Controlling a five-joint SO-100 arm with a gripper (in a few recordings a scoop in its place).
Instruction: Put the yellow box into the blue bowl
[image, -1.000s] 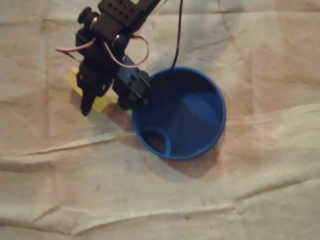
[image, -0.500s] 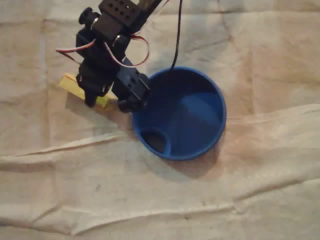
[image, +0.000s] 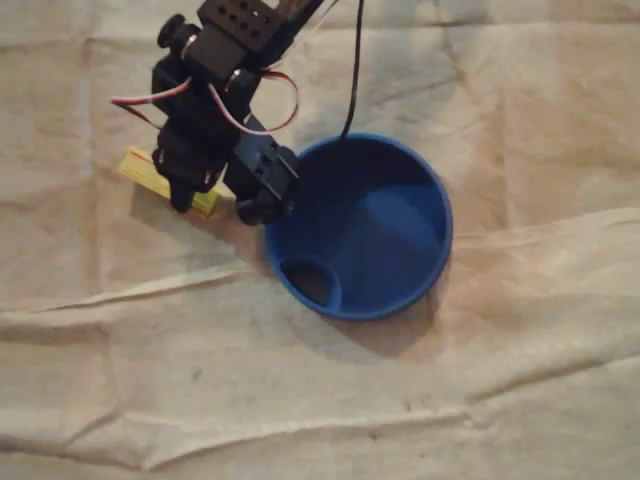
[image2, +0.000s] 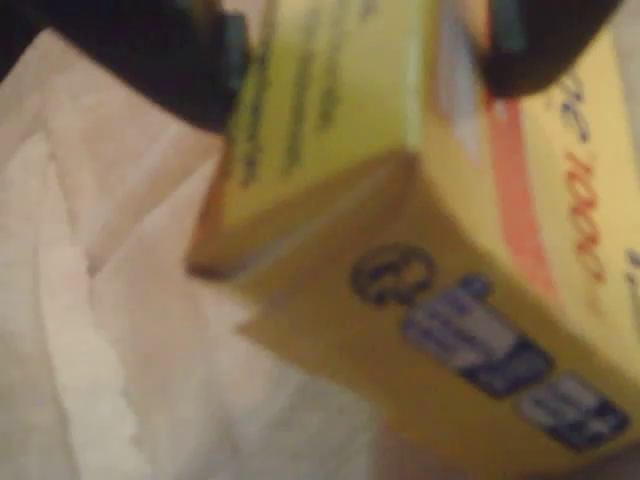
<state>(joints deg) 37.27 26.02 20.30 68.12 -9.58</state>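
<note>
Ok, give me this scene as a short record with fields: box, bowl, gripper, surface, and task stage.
box: yellow with print, left of the bowl in the overhead view, outside it
bowl: blue, upright, box not in it
gripper: shut on the box, beside the bowl's left rim
fingers: dark, one on each side of the box in the wrist view
cloth: beige, creased, under everything
stage: box gripped, not yet over the bowl
</note>
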